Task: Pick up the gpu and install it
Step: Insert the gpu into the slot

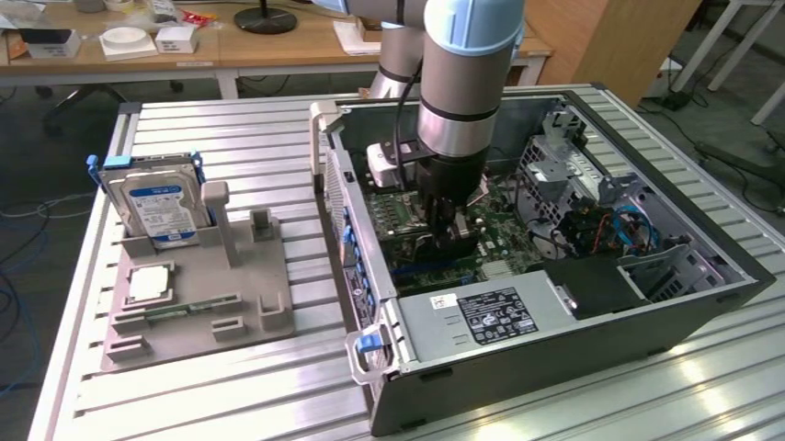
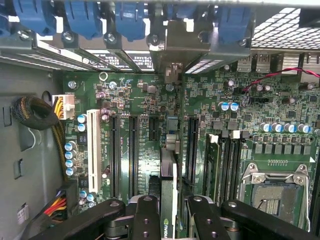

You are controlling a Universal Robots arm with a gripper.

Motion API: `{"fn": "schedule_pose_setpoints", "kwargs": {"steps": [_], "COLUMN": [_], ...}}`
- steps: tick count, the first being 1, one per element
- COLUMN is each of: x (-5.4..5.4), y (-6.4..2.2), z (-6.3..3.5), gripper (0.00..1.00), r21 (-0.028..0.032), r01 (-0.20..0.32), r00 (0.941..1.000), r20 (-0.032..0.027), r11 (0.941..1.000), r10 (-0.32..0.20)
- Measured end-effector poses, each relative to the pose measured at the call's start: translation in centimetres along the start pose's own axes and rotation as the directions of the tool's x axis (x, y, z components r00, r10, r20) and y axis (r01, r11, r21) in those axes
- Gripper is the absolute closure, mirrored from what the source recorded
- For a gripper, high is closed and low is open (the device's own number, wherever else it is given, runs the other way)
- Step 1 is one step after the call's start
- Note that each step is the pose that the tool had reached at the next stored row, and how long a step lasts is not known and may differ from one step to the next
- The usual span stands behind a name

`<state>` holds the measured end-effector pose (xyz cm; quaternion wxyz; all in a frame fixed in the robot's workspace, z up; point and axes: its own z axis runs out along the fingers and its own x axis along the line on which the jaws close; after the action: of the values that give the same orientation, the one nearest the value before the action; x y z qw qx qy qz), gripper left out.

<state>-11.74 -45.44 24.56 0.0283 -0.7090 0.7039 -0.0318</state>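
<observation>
In the exterior view the arm reaches straight down into the open computer case [image 1: 687,303], holding the gpu [image 1: 449,241] upright, probably so its edge meets a motherboard slot. In the wrist view the gripper [image 2: 166,215] is part-closed, clamping the gpu [image 2: 168,200] edge-on above the expansion slots [image 2: 132,150], its bracket [image 2: 172,45] by the rear openings.
</observation>
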Motion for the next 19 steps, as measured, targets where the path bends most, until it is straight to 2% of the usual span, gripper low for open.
{"fn": "schedule_pose_setpoints", "kwargs": {"steps": [4,19], "x": [-0.01,-0.01], "y": [0.0,0.02], "z": [0.08,0.36], "gripper": [0.74,0.74], "r21": [0.0001,0.0], "r01": [0.0,0.0], "r00": [1.0,1.0], "r20": [0.0053,0.0054], "r11": [1.0,1.0], "r10": [0.0,0.0]}}
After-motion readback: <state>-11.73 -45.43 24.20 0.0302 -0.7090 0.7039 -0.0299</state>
